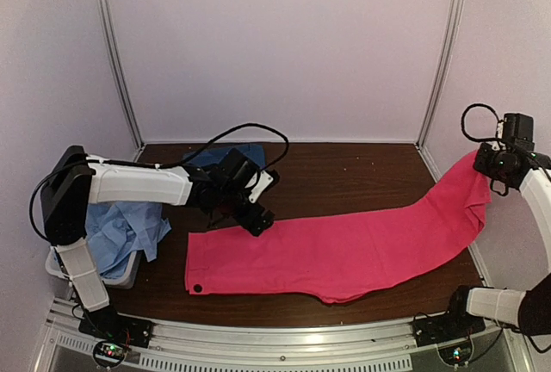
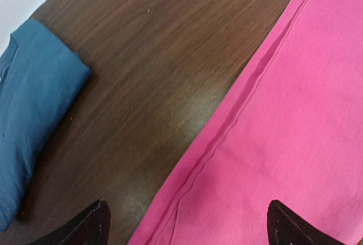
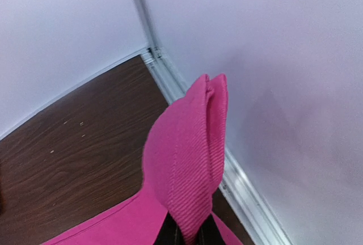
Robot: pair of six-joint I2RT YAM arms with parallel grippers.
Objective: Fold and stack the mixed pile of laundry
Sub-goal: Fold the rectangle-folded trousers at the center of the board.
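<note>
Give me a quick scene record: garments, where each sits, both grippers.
pink garment: spread flat across the table, right end lifted
dark blue T-shirt: folded, far left of the table, apart from the pink garment
light-blue cloth: crumpled in the basket, spilling over its rim
left gripper: open, over the pink garment's far edge, holding nothing
right gripper: shut on the pink garment's raised right end
stack: none yet

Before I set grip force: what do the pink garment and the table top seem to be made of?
The pink garment: soft matte knit cloth, perhaps cotton jersey; fine ribs and a stitched hem show. The table top: dark wood or wood-look laminate, slightly glossy; grain lines and a pale reflection show.
</note>
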